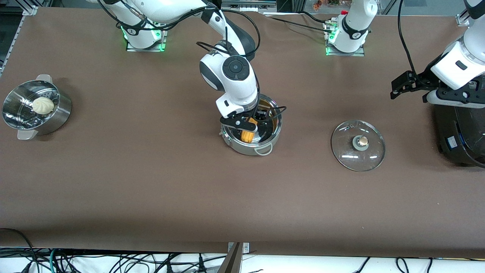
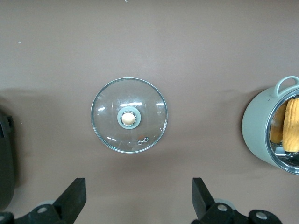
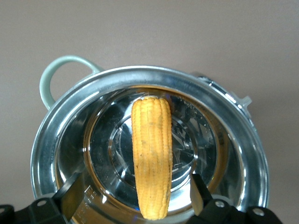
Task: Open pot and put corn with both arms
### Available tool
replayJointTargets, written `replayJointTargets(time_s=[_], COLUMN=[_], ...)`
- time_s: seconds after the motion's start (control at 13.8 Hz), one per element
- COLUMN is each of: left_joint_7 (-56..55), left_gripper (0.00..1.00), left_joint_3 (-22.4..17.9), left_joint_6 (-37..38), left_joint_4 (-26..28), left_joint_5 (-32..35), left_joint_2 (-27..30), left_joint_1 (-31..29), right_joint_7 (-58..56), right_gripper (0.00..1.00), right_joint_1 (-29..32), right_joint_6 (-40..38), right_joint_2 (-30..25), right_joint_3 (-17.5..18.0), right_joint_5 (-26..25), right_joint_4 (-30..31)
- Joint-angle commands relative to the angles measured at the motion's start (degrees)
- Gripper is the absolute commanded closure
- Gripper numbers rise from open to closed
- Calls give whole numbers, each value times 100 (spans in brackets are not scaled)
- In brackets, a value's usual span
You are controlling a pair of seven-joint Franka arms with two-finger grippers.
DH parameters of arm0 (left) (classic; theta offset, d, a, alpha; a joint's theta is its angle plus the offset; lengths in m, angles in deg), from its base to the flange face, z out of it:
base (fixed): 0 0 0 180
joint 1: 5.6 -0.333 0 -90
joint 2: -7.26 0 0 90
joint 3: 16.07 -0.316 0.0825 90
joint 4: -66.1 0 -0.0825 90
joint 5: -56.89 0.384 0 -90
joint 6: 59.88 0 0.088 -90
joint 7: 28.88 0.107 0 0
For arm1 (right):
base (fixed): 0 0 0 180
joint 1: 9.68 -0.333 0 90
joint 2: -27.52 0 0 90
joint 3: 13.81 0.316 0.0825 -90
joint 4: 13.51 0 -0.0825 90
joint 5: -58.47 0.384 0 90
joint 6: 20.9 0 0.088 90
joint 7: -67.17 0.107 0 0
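Observation:
The shiny pot [image 1: 277,129] stands uncovered mid-table, and the yellow corn [image 1: 248,135] lies inside it. My right gripper [image 1: 247,123] hangs just over the pot, open. In the right wrist view its fingers [image 3: 70,189] stand apart on either side of the corn [image 3: 151,154] without touching it, and the cob rests across the mirror-like bottom inside the rim [image 3: 236,119]. The glass lid [image 1: 358,145] lies flat on the table toward the left arm's end. My left gripper [image 1: 402,85] waits open and empty, up above the table beside the cooker. Its wrist view shows the lid [image 2: 129,121] and the pot [image 2: 256,133].
A steel pot with a perforated insert [image 1: 60,113] holds a white bun [image 1: 43,105] at the right arm's end. A big black cooker [image 1: 462,140] sits at the left arm's end, under the left arm. Bare brown table surrounds the pot.

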Motion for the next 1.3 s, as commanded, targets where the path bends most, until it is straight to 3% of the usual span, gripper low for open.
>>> replayJointTargets(time_s=[0.0, 0.22, 0.43, 0.58, 0.8, 1.01, 1.23], left_joint_7=[-119, -145, -181, -216, -207, -154, -198], left_gripper=[0, 0, 0, 0, 0, 0, 0], left_joint_3=[-123, -168, -141, -133, -97, -133, -106], left_joint_6=[44, 44, 79, 114, 360, 369, 404], left_joint_4=[200, 139, 69, 33, 16, -28, -37], left_joint_5=[-52, 237, 502, 502, 519, 528, 528], left_joint_2=[241, 232, 197, 179, 188, 179, 179], left_joint_1=[16, 103, 52, 34, 34, 25, 34], right_joint_7=[-76, -664, -1795, -2499, -3387, -4038, -4988], right_gripper=[0, 0, 0, 0, 0, 0, 0], right_joint_1=[58, 471, 936, 1052, 1069, 1709, 2569], right_joint_6=[-378, -862, -1923, -2504, -2761, -2858, -3331], right_joint_2=[-181, -610, -1129, -1507, -2253, -3114, -3582], right_joint_3=[-148, -148, -200, -524, -1105, -1080, -870], right_joint_5=[-74, -21, -12, 5, 32, 32, 84], right_joint_4=[-109, -109, -74, 14, 522, 1260, 1350])
